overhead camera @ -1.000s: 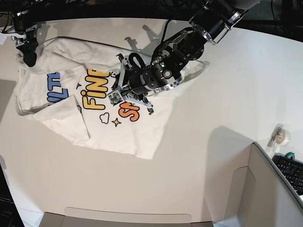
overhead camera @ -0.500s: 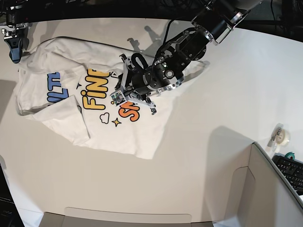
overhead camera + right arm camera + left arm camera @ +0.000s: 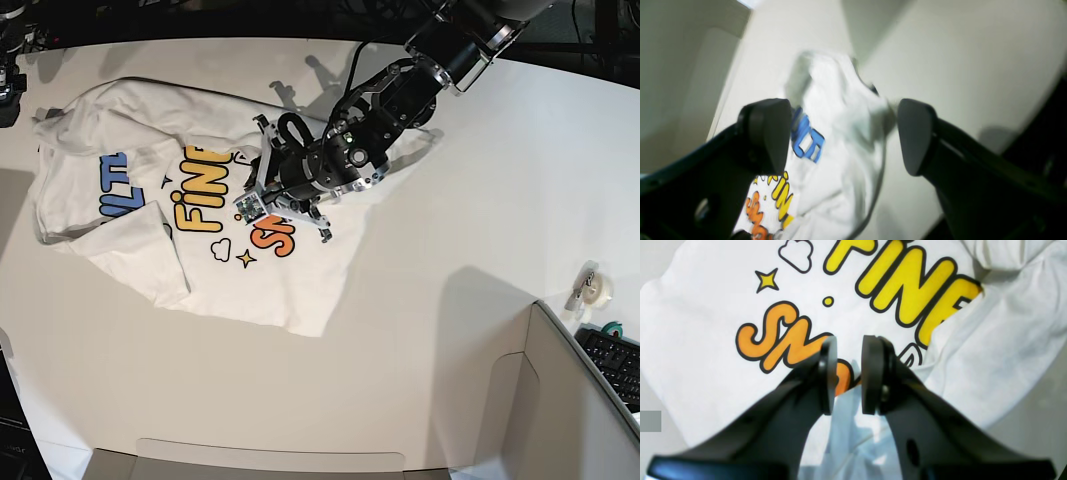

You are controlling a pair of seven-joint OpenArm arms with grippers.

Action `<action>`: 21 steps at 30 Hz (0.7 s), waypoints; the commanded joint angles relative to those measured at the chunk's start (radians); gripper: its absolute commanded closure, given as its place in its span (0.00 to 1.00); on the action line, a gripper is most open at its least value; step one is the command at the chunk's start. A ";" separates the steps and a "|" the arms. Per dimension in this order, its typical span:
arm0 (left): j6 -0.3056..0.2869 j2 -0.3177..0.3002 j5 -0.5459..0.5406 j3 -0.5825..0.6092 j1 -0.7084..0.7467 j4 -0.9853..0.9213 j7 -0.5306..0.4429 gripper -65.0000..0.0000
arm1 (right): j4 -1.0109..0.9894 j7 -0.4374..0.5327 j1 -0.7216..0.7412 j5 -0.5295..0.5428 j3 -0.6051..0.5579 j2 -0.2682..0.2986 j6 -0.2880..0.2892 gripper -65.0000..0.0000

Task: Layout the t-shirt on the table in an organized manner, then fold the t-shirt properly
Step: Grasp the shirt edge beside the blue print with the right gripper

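While the t-shirt (image 3: 190, 215) lies spread but crumpled on the left part of the worktop (image 3: 450, 230), near its far edge, I hold my left end effector (image 3: 848, 373) above the printed front. Its jaws stand narrowly apart, with a small gap between the pads, and through the gap I see orange letters and a fold of white cloth; whether the pads are pinching that fold I cannot tell. From the base view this end effector (image 3: 290, 205) sits over the orange and yellow letters, near the middle of the shirt. One sleeve is folded over the shirt's front at the lower left, and the hem points right, toward the middle of the worktop.

My right end effector (image 3: 843, 136) is spread wide and holds nothing. It hangs off the far left corner of the worktop, and between its fingers I look down at the bunched shoulder of the shirt with the blue letters.
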 commanded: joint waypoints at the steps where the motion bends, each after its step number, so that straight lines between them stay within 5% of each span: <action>1: 0.001 0.009 -0.005 -0.003 -0.018 0.017 -0.014 0.80 | 0.016 0.022 0.003 0.027 0.004 0.020 -0.019 0.25; 7: 0.001 0.009 -0.005 -0.003 -0.016 0.004 -0.012 0.80 | 0.015 0.076 0.078 -0.045 0.004 0.015 -0.182 0.25; 14: 0.001 0.009 -0.005 -0.003 -0.016 -0.002 -0.012 0.80 | 0.015 0.116 0.190 -0.051 -0.064 0.014 -0.482 0.25; 21: 0.001 0.009 -0.005 -0.009 -0.016 -0.002 0.015 0.80 | -0.040 0.185 0.227 -0.254 -0.161 -0.054 -0.527 0.25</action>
